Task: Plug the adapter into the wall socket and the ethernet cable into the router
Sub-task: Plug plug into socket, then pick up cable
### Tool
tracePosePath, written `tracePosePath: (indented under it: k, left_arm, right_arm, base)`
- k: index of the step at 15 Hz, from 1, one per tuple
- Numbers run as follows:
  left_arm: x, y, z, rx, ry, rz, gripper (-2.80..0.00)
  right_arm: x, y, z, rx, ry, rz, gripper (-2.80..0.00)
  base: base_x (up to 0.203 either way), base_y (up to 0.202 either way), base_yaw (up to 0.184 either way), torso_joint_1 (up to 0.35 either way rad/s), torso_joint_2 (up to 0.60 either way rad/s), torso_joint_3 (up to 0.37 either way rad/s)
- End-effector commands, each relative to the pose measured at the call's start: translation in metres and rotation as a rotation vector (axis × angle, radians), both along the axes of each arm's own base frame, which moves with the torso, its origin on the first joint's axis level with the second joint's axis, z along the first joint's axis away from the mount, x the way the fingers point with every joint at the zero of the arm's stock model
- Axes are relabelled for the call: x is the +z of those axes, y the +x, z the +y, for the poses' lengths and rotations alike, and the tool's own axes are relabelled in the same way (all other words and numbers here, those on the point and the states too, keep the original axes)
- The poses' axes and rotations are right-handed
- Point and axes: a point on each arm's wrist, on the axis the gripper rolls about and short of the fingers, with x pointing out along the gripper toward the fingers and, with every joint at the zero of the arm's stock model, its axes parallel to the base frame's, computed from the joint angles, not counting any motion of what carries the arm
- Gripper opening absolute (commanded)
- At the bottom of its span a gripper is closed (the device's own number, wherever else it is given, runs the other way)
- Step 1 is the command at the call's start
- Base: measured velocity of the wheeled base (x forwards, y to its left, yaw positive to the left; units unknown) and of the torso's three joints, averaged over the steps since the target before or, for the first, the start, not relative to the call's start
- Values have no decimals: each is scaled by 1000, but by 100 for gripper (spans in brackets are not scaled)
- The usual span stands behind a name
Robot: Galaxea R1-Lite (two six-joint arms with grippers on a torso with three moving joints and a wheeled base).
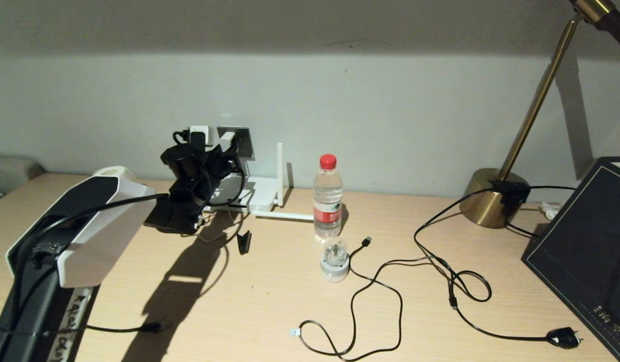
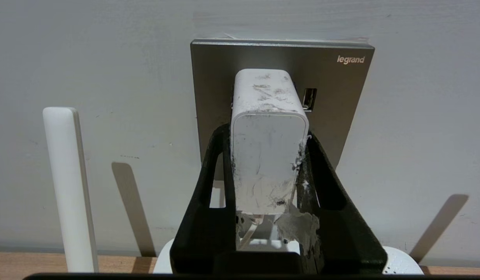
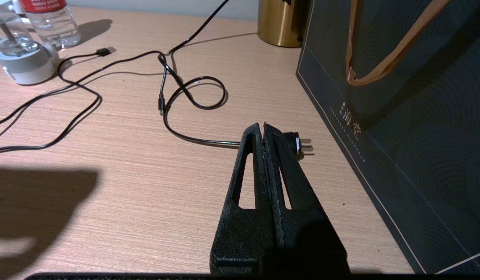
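My left gripper [image 1: 223,151] is shut on the white adapter [image 2: 268,155], one black finger on each side. The adapter's far end sits against the grey wall socket [image 2: 341,97]; its pins are hidden, and its thin white cord hangs below. The white router [image 1: 257,193] lies on the desk just under the socket, one antenna [image 2: 67,186] upright beside my gripper. A black cable end [image 1: 151,327] lies at the front left; I cannot tell whether it is the ethernet cable. My right gripper [image 3: 263,126] is shut and empty, low over the desk at the right.
A water bottle [image 1: 327,198] and a small clear-domed gadget [image 1: 335,261] stand mid-desk. A thin black USB cable [image 1: 366,241] and the lamp cord with its plug [image 3: 300,143] snake across the right half. A brass lamp [image 1: 493,201] and a dark paper bag [image 3: 399,116] stand at the right.
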Motion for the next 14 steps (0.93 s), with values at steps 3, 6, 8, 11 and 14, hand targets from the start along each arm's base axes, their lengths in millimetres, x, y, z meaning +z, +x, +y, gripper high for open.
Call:
tracePosePath:
  k: [3, 6, 8, 11, 14]
  left_arm:
    - [-4, 1, 0, 2, 2, 4, -280]
    - [-3, 1, 0, 2, 2, 2, 0]
    - [-2, 0, 0, 4, 0, -7, 0]
    - [9, -3, 1, 11, -5, -26, 0]
    - [17, -8, 1, 13, -5, -34, 0]
  right_arm:
    - [0, 0, 0, 0, 0, 1, -280]
    - [0, 0, 0, 0, -1, 1, -280]
    - [0, 0, 0, 0, -1, 1, -280]
    - [0, 0, 0, 0, -1, 1, -280]
    - [0, 0, 0, 0, 0, 1, -280]
  base:
    - [0, 0, 0, 0, 0, 0]
    - [0, 0, 0, 0, 0, 0]
    - [0, 0, 0, 13, 4, -1]
    - [0, 0, 0, 0, 0, 0]
    - [0, 0, 0, 0, 0, 0]
